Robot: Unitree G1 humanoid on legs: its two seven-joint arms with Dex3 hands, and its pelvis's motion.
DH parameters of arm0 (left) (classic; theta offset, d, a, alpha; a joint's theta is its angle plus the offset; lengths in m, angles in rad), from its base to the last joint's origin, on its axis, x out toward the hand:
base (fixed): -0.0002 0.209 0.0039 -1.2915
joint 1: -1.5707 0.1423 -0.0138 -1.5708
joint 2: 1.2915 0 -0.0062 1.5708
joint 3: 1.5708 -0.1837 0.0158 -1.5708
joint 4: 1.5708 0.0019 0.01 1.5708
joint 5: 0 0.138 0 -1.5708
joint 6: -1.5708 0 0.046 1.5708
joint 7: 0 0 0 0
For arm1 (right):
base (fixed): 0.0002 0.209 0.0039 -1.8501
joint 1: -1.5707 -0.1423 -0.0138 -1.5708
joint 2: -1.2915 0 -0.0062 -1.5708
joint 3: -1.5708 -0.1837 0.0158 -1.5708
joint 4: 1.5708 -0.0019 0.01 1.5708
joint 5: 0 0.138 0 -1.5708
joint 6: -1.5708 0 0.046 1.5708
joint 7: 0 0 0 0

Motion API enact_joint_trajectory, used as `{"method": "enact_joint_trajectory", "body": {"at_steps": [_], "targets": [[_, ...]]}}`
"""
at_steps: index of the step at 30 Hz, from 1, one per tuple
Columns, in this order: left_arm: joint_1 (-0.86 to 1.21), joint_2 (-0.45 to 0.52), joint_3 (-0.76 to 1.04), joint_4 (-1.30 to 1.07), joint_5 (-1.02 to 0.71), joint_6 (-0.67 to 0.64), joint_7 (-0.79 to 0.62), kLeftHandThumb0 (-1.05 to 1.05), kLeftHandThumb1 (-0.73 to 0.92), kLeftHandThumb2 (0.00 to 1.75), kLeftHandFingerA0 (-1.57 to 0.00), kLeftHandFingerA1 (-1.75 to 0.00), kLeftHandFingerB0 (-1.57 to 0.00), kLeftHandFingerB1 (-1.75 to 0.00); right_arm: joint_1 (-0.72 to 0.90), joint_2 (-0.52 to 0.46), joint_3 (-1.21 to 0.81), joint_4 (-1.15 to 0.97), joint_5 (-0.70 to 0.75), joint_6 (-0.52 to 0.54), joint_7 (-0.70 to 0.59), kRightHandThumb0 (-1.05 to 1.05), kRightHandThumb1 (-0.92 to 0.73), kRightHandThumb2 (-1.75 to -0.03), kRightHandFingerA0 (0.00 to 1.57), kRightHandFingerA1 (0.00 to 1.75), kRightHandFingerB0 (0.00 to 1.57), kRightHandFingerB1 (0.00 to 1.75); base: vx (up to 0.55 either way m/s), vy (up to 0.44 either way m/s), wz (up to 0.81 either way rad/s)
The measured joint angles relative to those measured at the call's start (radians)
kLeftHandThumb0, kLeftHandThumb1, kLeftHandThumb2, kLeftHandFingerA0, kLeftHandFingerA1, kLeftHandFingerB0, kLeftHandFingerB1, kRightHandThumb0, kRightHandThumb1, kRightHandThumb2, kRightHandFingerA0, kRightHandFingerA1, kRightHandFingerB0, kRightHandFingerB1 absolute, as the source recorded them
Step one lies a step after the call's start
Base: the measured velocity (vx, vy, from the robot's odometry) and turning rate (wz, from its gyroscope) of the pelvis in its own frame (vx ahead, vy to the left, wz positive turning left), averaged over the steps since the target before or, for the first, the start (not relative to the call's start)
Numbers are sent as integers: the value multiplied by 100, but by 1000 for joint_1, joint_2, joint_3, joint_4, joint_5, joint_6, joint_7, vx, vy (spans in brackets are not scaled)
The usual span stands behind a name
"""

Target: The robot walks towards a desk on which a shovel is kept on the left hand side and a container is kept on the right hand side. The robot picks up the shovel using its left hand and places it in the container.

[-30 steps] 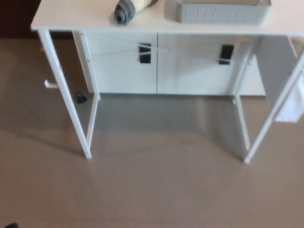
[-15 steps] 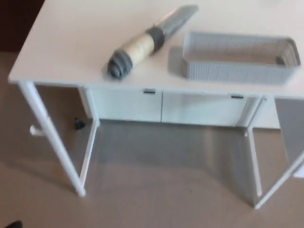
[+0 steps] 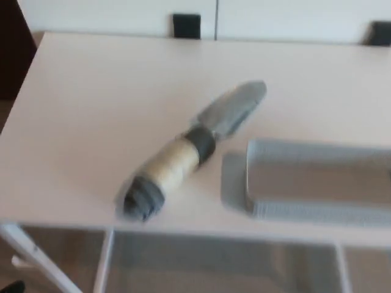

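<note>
- Plainly, neither hand shows in the head view, so whether their fingers are spread or pressed together cannot be told.
- The shovel lies untouched on the white worktop, tilted, its grey blade toward the far right and its capped handle end near the front edge.
- The container sits just beside it on the right.
- Bring the left hand down over the pale handle, not the blade.
</note>
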Motion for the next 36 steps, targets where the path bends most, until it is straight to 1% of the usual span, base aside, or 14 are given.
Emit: {"method": "enact_joint_trajectory", "body": {"at_steps": [4, 6, 11, 12, 15, 17, 18, 19, 24, 25, 28, 30, 31, 36], "targets": [[0, -1, -2, -4, 0, 0, 2, -17, 57, 56, -60, -47, -42, -37, -17, -9, 0, 8, -1, -6, -7, -34, -48, -66, 60, 51, 39, 43, 351, -180, 36], [8, -1, -2, -1, 0, 0, 3, -16, 58, 57, -56, -47, -41, -36, -20, -8, 0, 14, 0, -10, -7, -37, -48, -69, 60, 53, 39, 45, 316, -158, -6], [3, 0, -3, 16, 0, 0, 2, -16, 56, 56, -57, -46, -43, -37, -1, -6, 10, -17, -3, -10, -12, -35, -47, -67, 61, 52, 39, 44, 163, 34, -28], [2, 0, -4, 16, 0, 0, 2, -22, 50, 62, -54, -50, -42, -41, -3, -7, 9, -13, -2, -12, -12, -35, -48, -67, 61, 52, 38, 44, 242, 169, -38], [2, 2, -12, 23, 6, 0, -3, -16, 57, 57, -57, -47, -43, -37, -13, -1, 13, 5, -1, -17, -13, -35, -47, -66, 62, 52, 38, 44, 176, 161, 5], [1, 0, -15, 23, 9, 0, -9, -17, 56, 56, -57, -46, -43, -37, -15, 3, 16, 13, -1, -17, -12, -35, -48, -67, 61, 51, 37, 43, -61, 119, 14], [1, -1, -15, 25, 9, 0, -9, -23, 50, 62, -53, -50, -40, -41, -12, 1, 16, 11, -1, -17, -13, -35, -48, -67, 61, 51, 37, 43, -144, 154, 83], [0, 0, -14, 22, 9, -1, -8, -17, 56, 56, -56, -46, -42, -36, -11, 0, 17, 9, -2, -14, -14, -35, -48, -67, 60, 51, 37, 43, -130, 122, 135], [6, 6, -6, 18, 8, -12, -7, -15, 57, 57, -56, -46, -43, -37, -11, -8, 19, -6, -4, -12, -18, -35, -48, -67, 60, 51, 37, 43, -179, 146, 5], [7, 6, -7, 20, 8, -12, -7, -22, 52, 62, -53, -49, -42, -41, -11, -8, 19, -4, -4, -12, -18, -34, -48, -67, 60, 52, 37, 43, -163, 193, -13], [9, 7, -7, 23, 9, -14, -7, -22, 51, 62, -52, -49, -41, -41, -7, -8, 19, -5, -3, -12, -19, -33, -48, -66, 59, 51, 37, 43, -180, 273, -28], [11, 10, -9, 26, 9, -14, -8, -22, 51, 62, -52, -50, -42, -42, -4, 1, 25, 4, -3, -12, -18, -34, -48, -66, 60, 51, 37, 43, -6, -200, 1], [11, 18, -7, 24, 9, -16, -8, -16, 57, 56, -55, -47, -43, -37, -4, 2, 26, 5, -3, -12, -18, -34, -49, -67, 60, 51, 37, 43, -214, 146, -9], [22, 23, -9, 21, 9, -19, -8, -15, 57, 56, -56, -47, -44, -37, -7, 2, 27, 9, -2, -12, -16, -35, -49, -67, 55, 50, 37, 43, -115, 139, -5]]}}
